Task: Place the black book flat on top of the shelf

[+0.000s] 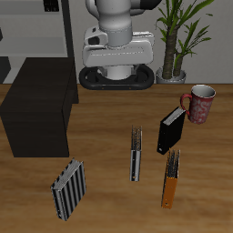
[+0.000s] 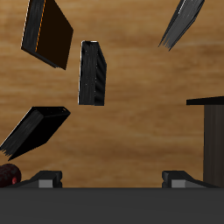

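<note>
Exterior view gives me the black book [image 1: 170,130] upright on the table beside the mug [image 1: 199,103], well apart from the shelf [image 1: 36,116]. My gripper [image 2: 112,179] seems spread and empty, though only its fingertips show.

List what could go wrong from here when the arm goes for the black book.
1. The black book stands upright close beside the red mug; a finger coming down on that side may knock the mug.
2. Three other books stand nearby, such as the orange-brown book and a striped book; the wrong one could be picked.
3. The gripper is open and holds nothing; a thin upright book may tip over when first touched.
</note>
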Available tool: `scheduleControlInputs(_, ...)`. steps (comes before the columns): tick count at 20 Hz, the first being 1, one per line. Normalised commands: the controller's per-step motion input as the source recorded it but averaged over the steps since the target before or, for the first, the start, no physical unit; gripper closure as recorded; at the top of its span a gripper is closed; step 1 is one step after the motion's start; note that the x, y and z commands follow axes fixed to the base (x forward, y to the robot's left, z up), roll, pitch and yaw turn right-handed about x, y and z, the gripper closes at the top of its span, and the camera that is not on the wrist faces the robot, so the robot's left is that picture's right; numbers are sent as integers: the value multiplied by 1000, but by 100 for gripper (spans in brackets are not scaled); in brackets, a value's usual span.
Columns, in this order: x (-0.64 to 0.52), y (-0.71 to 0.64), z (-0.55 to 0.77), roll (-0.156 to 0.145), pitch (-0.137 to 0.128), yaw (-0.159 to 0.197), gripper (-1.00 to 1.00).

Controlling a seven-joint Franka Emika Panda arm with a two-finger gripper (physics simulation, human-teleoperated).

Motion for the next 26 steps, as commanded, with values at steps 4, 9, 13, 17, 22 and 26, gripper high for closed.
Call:
scheduleControlInputs(4,7,11,75,-36,-20,-18,-100)
scheduleControlInputs(9,64,120,-37,-44,-7,-44,-100)
scheduleControlInputs(13,-56,205,-124,-19,11,-54,-100)
scheduleControlInputs(17,-103,457,-150,-12,-13,-44,-100)
scheduleControlInputs(22,-16,128,-29,33,5,-1,-100)
scheduleControlInputs(26,-154,930,-272,89,6,-97,-100)
